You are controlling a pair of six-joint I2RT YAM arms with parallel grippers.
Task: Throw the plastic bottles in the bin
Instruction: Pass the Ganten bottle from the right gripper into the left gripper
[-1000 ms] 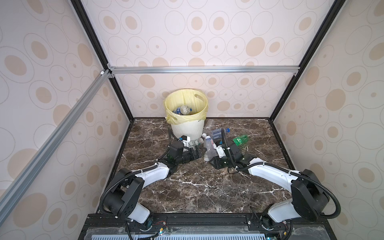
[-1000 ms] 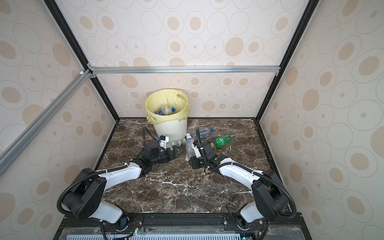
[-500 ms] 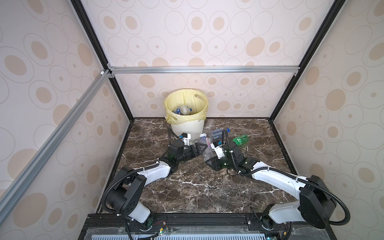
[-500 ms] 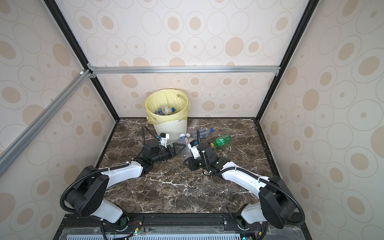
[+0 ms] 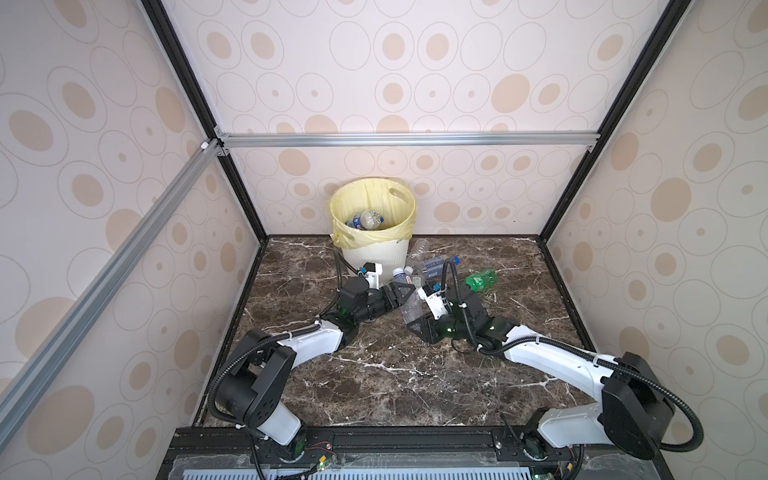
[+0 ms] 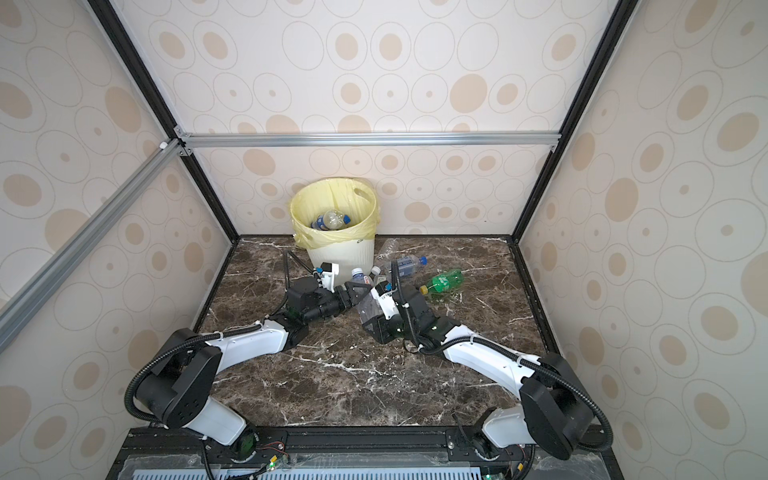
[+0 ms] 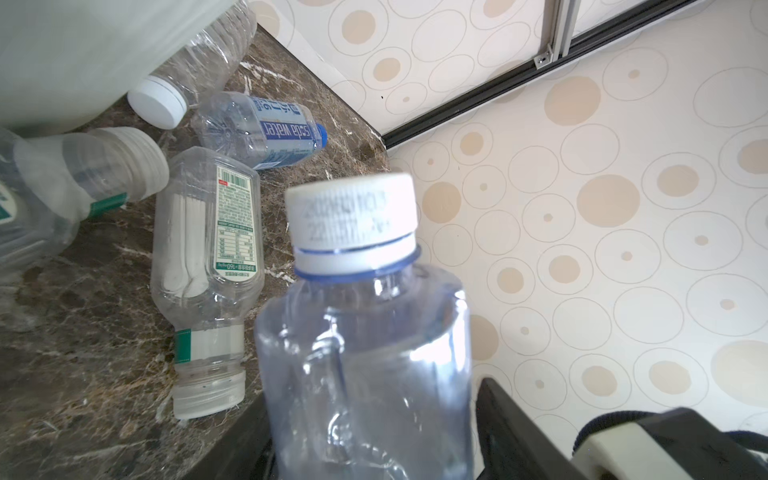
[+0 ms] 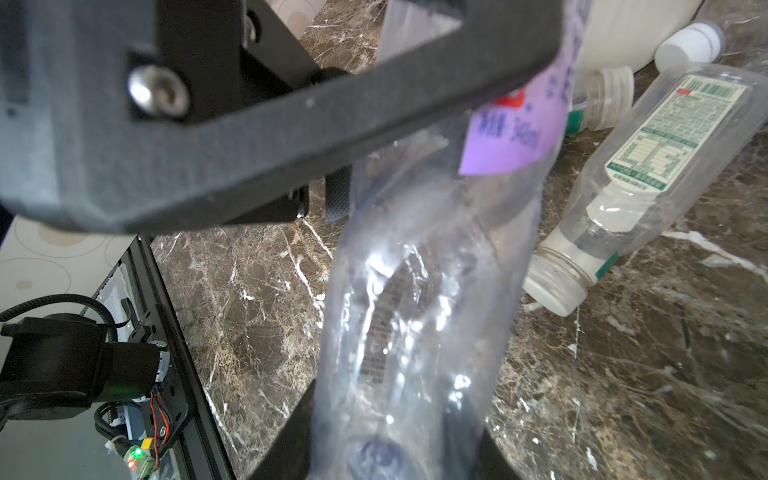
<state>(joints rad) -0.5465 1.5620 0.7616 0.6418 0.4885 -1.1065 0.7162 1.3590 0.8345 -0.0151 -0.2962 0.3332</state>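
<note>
L end effector [image 5: 402,293] now astride bottle [image 7: 365,353], grip unclear; R end effector [image 5: 417,326] tight on base

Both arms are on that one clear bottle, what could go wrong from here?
The right gripper pinches the clear bottle at its base while the left gripper straddles its upper body; releasing before the left grips firmly may drop it. Its crumpled wall could slip. Swinging toward the bin might scatter the loose bottles beside it.

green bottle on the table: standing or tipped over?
Tipped over. In both top views the green bottle lies flat on its side on the marble table, a little apart from the clear bottles by the bin.
</note>
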